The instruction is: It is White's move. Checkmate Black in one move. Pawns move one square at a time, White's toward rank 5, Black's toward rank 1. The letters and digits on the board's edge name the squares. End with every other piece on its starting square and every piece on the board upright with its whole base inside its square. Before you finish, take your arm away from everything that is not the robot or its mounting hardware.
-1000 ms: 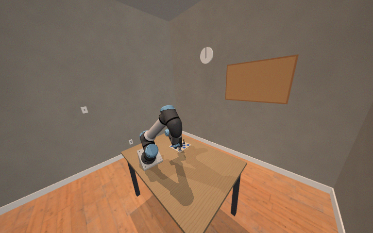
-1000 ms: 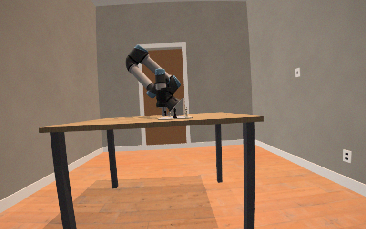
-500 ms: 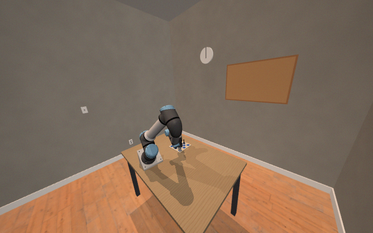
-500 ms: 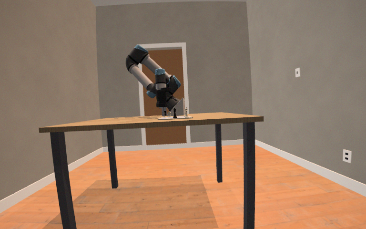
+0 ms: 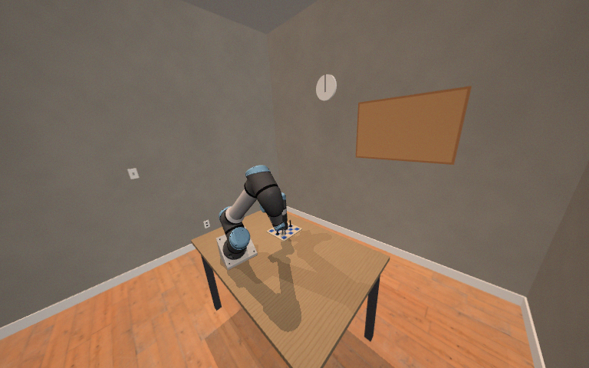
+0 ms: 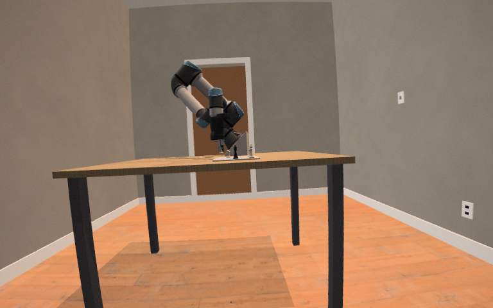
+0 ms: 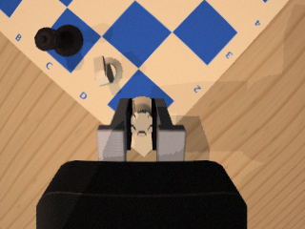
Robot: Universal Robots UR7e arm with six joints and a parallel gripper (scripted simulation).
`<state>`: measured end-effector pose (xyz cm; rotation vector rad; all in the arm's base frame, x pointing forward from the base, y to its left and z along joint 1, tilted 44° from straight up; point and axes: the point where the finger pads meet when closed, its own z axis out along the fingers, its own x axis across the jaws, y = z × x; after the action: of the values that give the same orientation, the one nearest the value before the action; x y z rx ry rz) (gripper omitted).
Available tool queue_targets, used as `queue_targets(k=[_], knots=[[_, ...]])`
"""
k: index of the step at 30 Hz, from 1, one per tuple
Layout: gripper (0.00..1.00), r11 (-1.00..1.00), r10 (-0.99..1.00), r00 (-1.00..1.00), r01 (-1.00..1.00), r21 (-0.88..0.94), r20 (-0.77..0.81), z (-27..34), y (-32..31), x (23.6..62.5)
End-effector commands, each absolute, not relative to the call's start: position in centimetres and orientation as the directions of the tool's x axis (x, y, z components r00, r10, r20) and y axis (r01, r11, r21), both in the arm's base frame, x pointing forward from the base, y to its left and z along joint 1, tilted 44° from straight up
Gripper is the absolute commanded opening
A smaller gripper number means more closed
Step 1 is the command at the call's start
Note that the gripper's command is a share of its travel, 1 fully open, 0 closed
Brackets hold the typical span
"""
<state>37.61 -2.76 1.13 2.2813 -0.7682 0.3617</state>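
Note:
A small chessboard (image 7: 191,26) (image 5: 295,230) (image 6: 254,157) with blue and cream squares lies at the table's far end. My gripper (image 7: 141,114) (image 5: 283,227) (image 6: 221,149) is shut on a white piece with a crown-like top (image 7: 143,125) over the board's near corner square. A black piece (image 7: 59,40) (image 6: 235,151) stands on a blue edge square to the left. A white piece with a slit (image 7: 107,69) stands on a cream square between the black piece and my gripper. Another white piece (image 6: 250,150) stands further up the board. I cannot tell whether the held piece touches the board.
The wooden table (image 5: 312,277) (image 6: 163,165) carries the arm's base plate (image 5: 236,257) at its left corner. The board lies near the table's edge. A door (image 6: 232,174) is behind the arm, and a cork board (image 5: 410,126) hangs on the wall.

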Motion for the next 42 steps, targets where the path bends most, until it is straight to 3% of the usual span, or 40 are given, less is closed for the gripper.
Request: queue_targets(k=[1, 15, 42], knots=[[0.00, -0.585, -0.423, 0.786, -0.617, 0.526, 0.451, 1.9, -2.0, 37.6], [0.00, -0.585, -0.423, 0.786, -0.617, 0.526, 0.451, 5.6, 1.5, 37.4], [0.00, -0.586, -0.422, 0.787, -0.616, 0.527, 0.450, 6.7, 2.6, 37.9]])
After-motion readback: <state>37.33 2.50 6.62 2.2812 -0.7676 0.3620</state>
